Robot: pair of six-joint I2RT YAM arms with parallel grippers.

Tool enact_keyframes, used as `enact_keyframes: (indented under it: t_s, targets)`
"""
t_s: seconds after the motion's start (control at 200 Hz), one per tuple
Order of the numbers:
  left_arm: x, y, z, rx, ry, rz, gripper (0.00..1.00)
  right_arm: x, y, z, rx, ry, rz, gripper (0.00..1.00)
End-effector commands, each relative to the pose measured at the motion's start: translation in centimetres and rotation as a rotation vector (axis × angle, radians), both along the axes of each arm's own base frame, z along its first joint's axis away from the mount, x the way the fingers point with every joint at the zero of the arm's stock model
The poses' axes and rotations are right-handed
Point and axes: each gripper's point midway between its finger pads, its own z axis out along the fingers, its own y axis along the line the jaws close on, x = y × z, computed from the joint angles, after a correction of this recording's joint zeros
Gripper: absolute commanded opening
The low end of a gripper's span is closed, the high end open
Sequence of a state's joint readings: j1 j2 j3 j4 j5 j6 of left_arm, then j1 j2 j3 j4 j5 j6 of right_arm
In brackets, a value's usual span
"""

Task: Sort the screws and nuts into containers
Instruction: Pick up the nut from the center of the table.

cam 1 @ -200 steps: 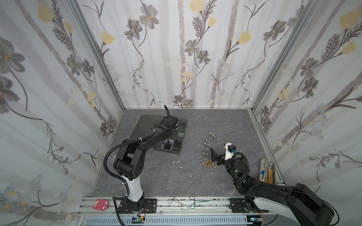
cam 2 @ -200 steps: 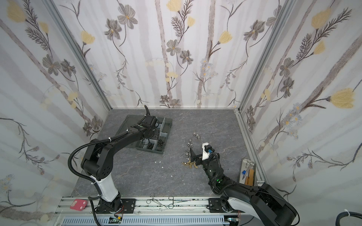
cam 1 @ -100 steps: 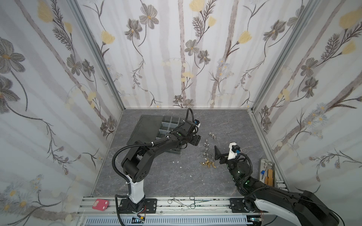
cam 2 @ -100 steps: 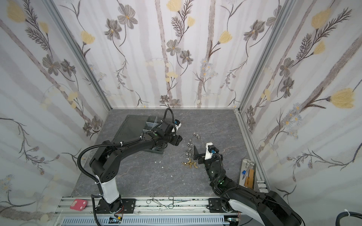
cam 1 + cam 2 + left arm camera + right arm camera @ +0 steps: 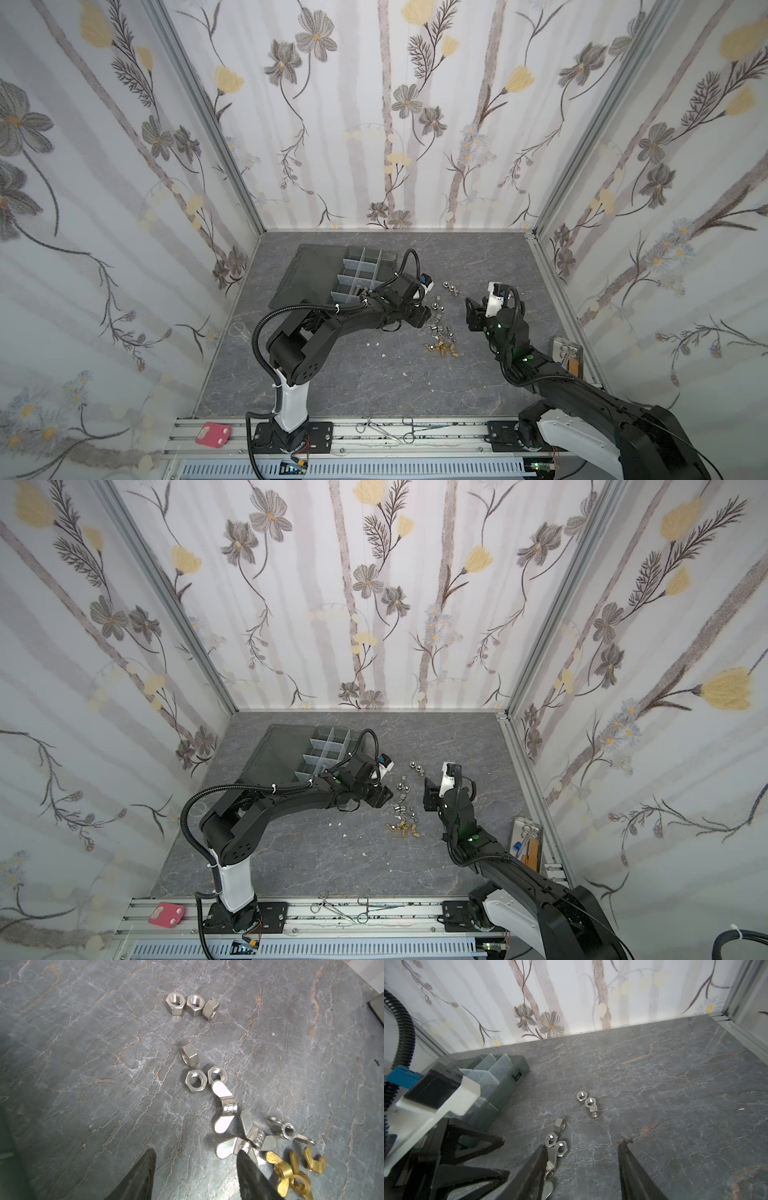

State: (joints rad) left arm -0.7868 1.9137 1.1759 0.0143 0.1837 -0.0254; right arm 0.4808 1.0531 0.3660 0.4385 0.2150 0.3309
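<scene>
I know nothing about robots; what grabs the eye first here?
Flowered wallpaper covers the walls. Below, the black left arm and black right arm reach toward a scatter of silver hex nuts, silver wing nuts and brass-gold wing nuts on the grey marbled table, beside a dark grey divided organizer box.

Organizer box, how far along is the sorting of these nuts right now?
Done: a few pieces seem to lie in one cell of the organizer box. In hand: nothing; left gripper and right gripper both hang open, empty. Left: silver hex nuts, silver wing nuts and brass wing nuts lie loose on the table.
</scene>
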Motion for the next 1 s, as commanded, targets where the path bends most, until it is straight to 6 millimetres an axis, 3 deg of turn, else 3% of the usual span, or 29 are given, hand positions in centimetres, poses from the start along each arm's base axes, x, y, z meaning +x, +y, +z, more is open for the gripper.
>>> enact_keyframes:
  t_s: [0.0,0.115,0.195,0.42,0.679,0.999]
  targets:
    - [0.2,-0.8,-0.1,-0.017,-0.020,-0.023,0.60,0.1,2.3,-1.6,-0.004,0.103,0.109,0.48]
    - [0.1,-0.7,-0.6,-0.005,-0.024,-0.027,0.57,0.4,4.0,-2.3,0.003,0.164,0.187,0.43]
    - [0.2,-0.5,0.2,-0.019,-0.045,-0.014,0.57,-0.2,5.3,-3.0,0.020,0.206,0.260,0.44]
    - [0.3,-0.1,1.8,-0.108,-0.091,-0.017,0.61,-1.6,6.3,-5.3,0.022,0.342,0.329,0.43]
    - [0.9,1.2,3.8,-0.170,-0.159,0.037,0.61,-2.7,5.7,-8.3,-0.031,0.477,0.319,0.42]
    - [-0.1,1.8,5.4,-0.235,-0.200,0.020,0.65,-3.7,5.2,-11.7,-0.073,0.623,0.301,0.40]
